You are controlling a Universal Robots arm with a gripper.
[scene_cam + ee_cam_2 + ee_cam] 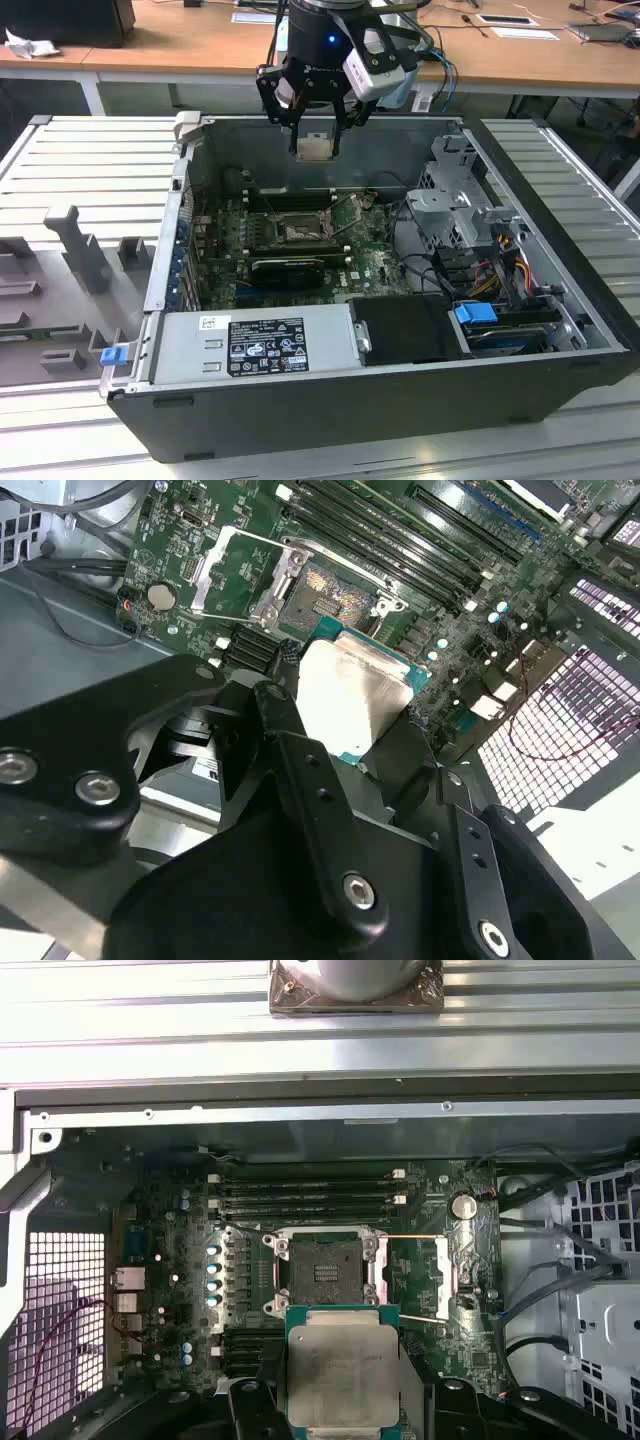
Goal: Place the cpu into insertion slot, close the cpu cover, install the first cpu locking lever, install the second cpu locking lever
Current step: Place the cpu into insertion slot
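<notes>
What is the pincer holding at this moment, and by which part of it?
The pincer holds the cpu, gripped by two opposite side edges, with its metal top left uncovered.

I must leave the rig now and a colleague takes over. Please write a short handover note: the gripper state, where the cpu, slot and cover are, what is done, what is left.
Gripper: shut on the cpu, held in the air above the open computer case.
Insertion slot: empty, inside the case, lower than the cpu.
Cpu cover: flipped open beside the slot.
Done: cpu is picked up.
Left: cpu not in the slot, cover not closed, so neither lever step is done.
</notes>
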